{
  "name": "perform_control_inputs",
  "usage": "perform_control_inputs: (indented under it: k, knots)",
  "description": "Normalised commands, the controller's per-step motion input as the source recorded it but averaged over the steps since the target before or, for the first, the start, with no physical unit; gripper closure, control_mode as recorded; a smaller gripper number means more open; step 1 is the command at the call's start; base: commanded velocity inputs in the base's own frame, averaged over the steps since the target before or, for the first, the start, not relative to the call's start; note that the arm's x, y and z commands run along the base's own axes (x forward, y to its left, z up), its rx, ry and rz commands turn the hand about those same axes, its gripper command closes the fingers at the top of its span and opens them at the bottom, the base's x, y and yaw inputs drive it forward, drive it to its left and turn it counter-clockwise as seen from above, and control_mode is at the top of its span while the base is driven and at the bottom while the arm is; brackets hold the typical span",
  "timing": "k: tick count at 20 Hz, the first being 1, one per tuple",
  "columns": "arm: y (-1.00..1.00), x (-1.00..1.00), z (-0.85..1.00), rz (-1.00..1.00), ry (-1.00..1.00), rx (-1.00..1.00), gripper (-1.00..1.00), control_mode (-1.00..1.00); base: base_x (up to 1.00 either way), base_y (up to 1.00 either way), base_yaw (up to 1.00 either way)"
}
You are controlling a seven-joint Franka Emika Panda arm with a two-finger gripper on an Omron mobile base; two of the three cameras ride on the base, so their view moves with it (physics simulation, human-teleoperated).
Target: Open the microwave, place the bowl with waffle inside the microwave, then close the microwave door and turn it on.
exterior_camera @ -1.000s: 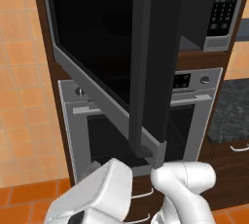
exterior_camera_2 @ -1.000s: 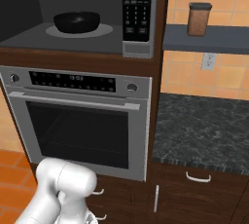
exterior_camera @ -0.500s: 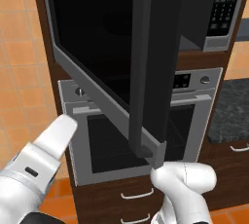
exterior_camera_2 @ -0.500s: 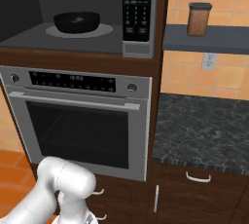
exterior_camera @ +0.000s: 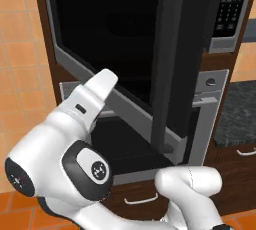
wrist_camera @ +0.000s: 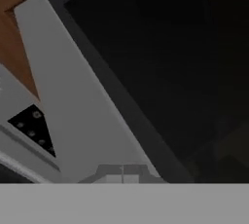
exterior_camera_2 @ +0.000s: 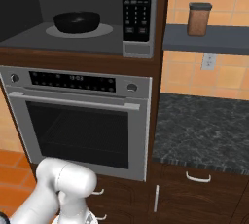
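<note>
Bowl with waffle [exterior_camera_2: 77, 22] sits on the turntable inside the open microwave [exterior_camera_2: 138, 47]; waffle itself not discernible. Microwave door [exterior_camera: 125, 39] swung wide open, black glass facing the left base camera, steel lower rim running diagonally. Keypad panel [exterior_camera_2: 136, 6] right of the cavity. Oven [exterior_camera_2: 78, 116] directly below. Arm [exterior_camera: 85, 119] raised in front of the door. Jaw state: cannot tell. Brown canister [exterior_camera_2: 199, 19] on shelf at right.

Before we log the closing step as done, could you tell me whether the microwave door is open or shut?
Open. The microwave door stands swung out from the cavity, and the bowl with waffle sits exposed on the turntable inside.
</note>
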Motion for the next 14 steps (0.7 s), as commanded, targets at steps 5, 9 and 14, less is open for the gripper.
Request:
perform_control_inputs:
  k: [5, 9, 14]
  knots:
    - [-1.0, 0.52, 0.38, 0.0, -0.09, 0.0, 1.0, -1.0, 0.0, 0.0, 0.0]
    - [-0.95, 0.62, 0.34, 0.01, -0.09, 0.01, 1.0, -1.0, 0.0, 0.0, 0.0]
    - [-0.54, 0.64, 0.49, 0.04, -0.02, 0.04, 1.0, -1.0, 0.0, 0.0, 0.0]
